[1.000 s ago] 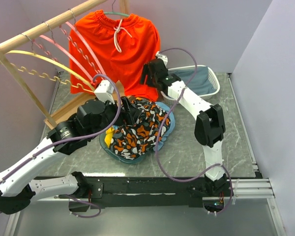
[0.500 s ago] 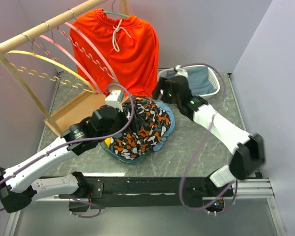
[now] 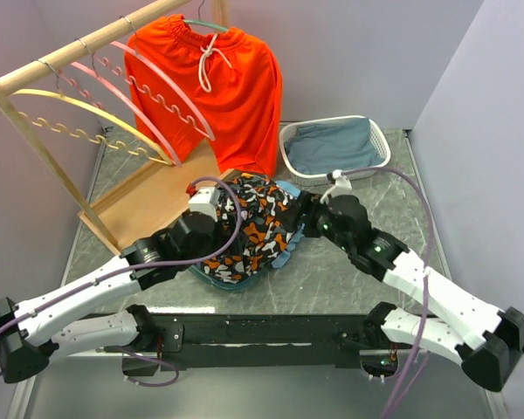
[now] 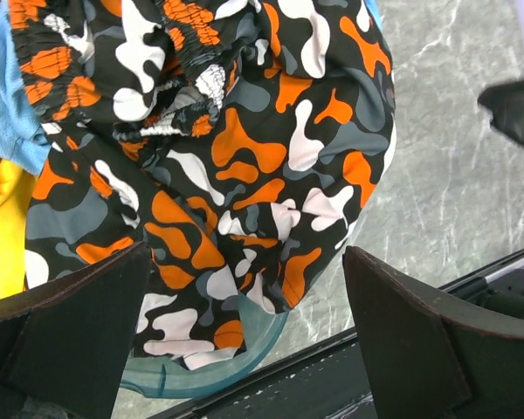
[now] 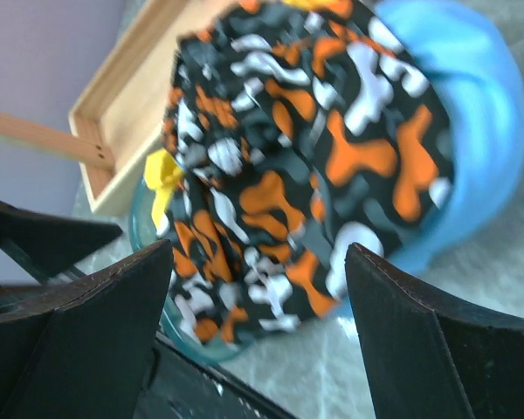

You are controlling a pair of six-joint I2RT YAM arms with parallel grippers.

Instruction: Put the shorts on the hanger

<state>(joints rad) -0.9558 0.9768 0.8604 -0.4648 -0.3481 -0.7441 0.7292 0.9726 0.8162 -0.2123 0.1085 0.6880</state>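
The orange-red shorts [image 3: 223,92] with a white drawstring hang from the pale green hanger [image 3: 211,25], whose hook is over the wooden rail [image 3: 79,48] at the back. Only the hanger's top arch shows above the waistband. My left gripper [image 3: 230,212] is open and empty over the left side of the patterned garment [image 3: 249,229]. My right gripper [image 3: 302,218] is open and empty at that garment's right edge. In the left wrist view the open gripper [image 4: 244,340] frames the patterned garment [image 4: 236,157]. In the right wrist view the open gripper [image 5: 262,340] frames it [image 5: 306,157] too.
A teal bowl [image 3: 211,276] holds the patterned garment with blue and yellow cloth beneath. A white basket [image 3: 380,162] with blue-grey cloth stands at the back right. Pink hangers [image 3: 148,87] and a yellow hanger [image 3: 79,105] hang on the rail, over the rack's wooden base [image 3: 144,199].
My right arm has swung back from beside the hanging shorts to the right of the bowl. My left gripper has come down lower over the garment. The shorts stay hanging.
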